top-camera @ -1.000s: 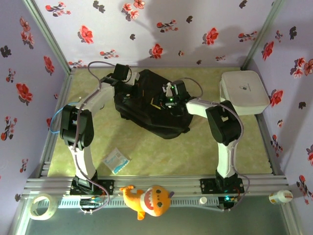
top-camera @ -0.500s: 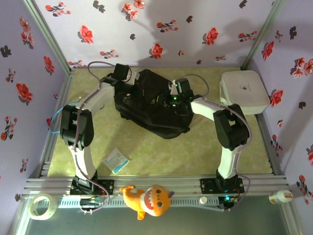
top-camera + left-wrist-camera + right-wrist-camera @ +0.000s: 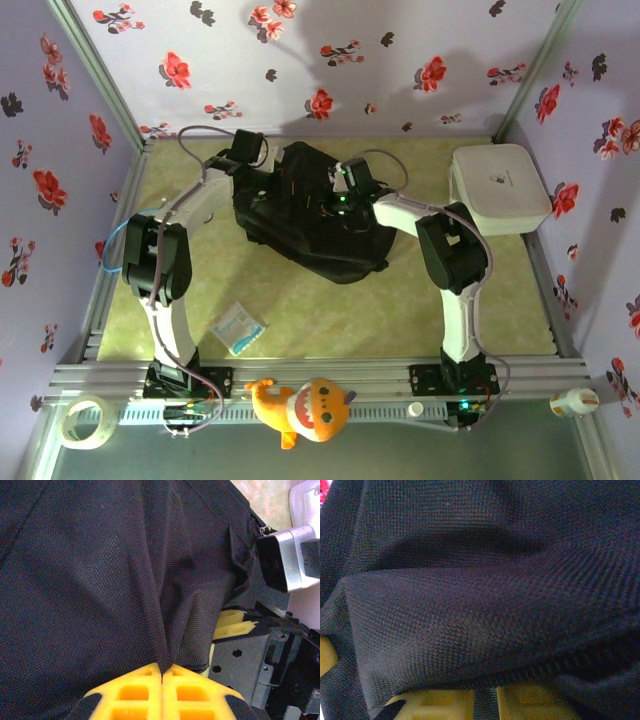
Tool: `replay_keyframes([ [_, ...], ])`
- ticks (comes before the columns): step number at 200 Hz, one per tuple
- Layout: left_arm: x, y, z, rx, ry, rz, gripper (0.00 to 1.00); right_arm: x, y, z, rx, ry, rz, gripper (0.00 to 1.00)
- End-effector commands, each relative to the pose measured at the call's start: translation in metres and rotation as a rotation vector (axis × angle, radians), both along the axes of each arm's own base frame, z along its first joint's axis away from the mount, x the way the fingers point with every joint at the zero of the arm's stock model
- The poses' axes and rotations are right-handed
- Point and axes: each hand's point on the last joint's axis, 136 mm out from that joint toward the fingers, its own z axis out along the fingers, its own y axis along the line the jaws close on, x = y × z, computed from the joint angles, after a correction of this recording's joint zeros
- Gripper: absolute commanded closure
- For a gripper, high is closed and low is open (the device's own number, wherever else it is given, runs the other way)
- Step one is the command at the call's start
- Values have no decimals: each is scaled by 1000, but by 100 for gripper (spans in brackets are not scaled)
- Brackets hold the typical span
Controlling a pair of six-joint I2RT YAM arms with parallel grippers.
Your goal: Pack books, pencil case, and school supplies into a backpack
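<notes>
The black backpack lies at the back middle of the table. My left gripper is at its upper left edge and is shut on a pinched fold of the black fabric. On the bag's top, right of centre, my right gripper presses into the cloth. A strip of black fabric sits in the narrow gap between its yellow fingers, so my right gripper is shut on the bag. The right gripper's yellow fingertips also appear in the left wrist view. The books and the pencil case are out of view.
A white rounded-square box stands at the back right. A flat pale blue-white packet lies near the left arm's base. A plush toy, a tape roll and a small bottle sit on the front rail.
My right gripper has shifted left and slightly back over the backpack's top. The left arm and its grip on the fabric have not moved.
</notes>
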Motion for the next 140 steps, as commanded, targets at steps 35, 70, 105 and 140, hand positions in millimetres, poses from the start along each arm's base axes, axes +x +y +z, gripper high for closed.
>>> replay_keyframes([
  [35, 4, -7, 14, -57, -6, -4, 82, -31, -43, 22, -128, -90, -17, 62],
  [70, 8, 14, 32, -52, -52, 101, 60, -54, -67, 27, -277, -141, 40, 56],
  [105, 1, 51, 43, -105, -75, 259, 49, -71, -59, 41, -386, -233, 178, 54],
  [140, -22, 106, 35, -113, -72, 441, 41, -80, -24, 47, -451, -311, 344, 52],
])
